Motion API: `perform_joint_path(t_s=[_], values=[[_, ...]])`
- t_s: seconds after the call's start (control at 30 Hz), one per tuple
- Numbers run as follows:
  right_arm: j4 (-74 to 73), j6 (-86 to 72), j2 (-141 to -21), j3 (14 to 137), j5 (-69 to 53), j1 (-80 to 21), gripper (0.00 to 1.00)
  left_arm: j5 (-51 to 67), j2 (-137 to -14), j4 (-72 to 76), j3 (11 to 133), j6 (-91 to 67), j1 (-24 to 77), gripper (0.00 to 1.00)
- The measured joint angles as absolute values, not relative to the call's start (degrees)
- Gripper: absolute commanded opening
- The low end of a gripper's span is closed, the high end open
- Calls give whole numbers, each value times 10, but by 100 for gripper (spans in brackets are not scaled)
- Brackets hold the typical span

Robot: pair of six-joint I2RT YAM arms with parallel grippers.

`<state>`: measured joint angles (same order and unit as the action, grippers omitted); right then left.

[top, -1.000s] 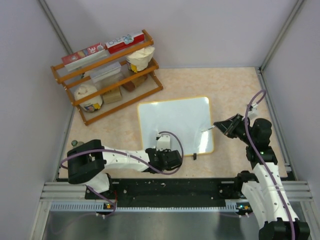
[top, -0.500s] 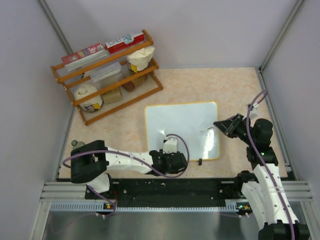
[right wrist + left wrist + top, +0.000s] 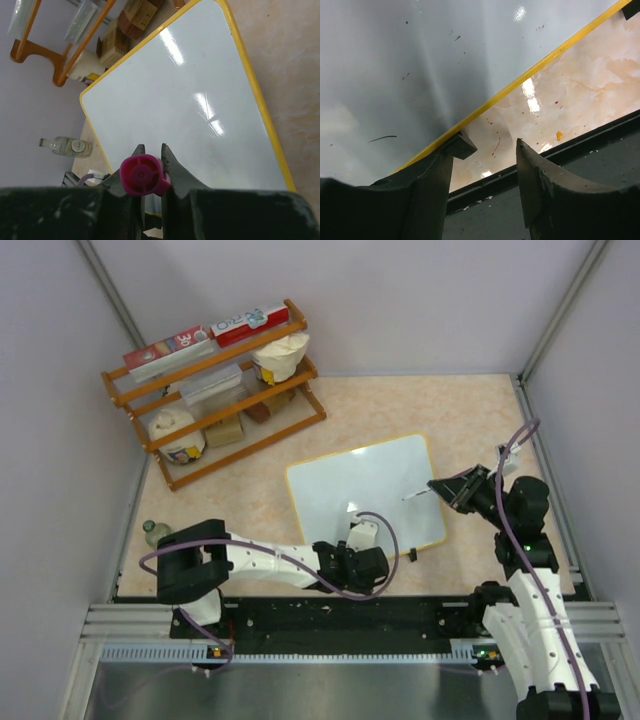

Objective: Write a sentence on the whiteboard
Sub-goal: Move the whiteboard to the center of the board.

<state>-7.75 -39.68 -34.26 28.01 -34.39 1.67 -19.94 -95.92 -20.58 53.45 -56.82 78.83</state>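
The beige marbled table (image 3: 470, 420) spreads out ahead of both grippers. On it the whiteboard (image 3: 350, 485) lies flat and slightly skewed, between the 2 grippers. Its near yellow rim is right at the left gripper (image 3: 490, 147), and its right edge is just in front of the right gripper (image 3: 450, 490).

A wooden rack (image 3: 215, 390) with boxes and tubs stands far ahead of the left gripper, off to its left and well apart from the board.

The left gripper is released. Its 2 fingers (image 3: 435, 185) stand apart, and bare table and a black rail show in the gap. One fingertip is at the board's rim and the other is over the table beside it.

The right gripper is clenched on a marker (image 3: 141, 175). The magenta butt end faces the wrist camera, and the tip points out over the board's right part. Whether the tip touches the surface I cannot tell.

A small bottle (image 3: 153, 532) lies far to the left of the left gripper. A black clip (image 3: 411, 556) sits just to its right, at the board's near edge.
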Motion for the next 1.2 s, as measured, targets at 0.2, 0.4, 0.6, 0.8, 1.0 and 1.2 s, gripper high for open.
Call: perform_joint_path(t_s=[0.2,0.4,0.6,0.8,1.0,1.2], values=[[-79,-397,-342,286,-344,17,0,-192,-957,-206,534,-564,791,59],[-82,-394,-342,286,-344,17,0,-152,-876,-227,475,-538,809,73],[-82,-390,-343,286,-347,17,0,-139,-763,-245,463,-477,829,84],[-81,-381,-343,286,-362,17,0,-182,-719,-288,504,-389,819,88],[-81,-374,-342,286,-379,17,0,-172,-715,-275,552,-305,745,88],[-81,-367,-342,286,-388,17,0,-91,-697,-246,554,-259,626,89]])
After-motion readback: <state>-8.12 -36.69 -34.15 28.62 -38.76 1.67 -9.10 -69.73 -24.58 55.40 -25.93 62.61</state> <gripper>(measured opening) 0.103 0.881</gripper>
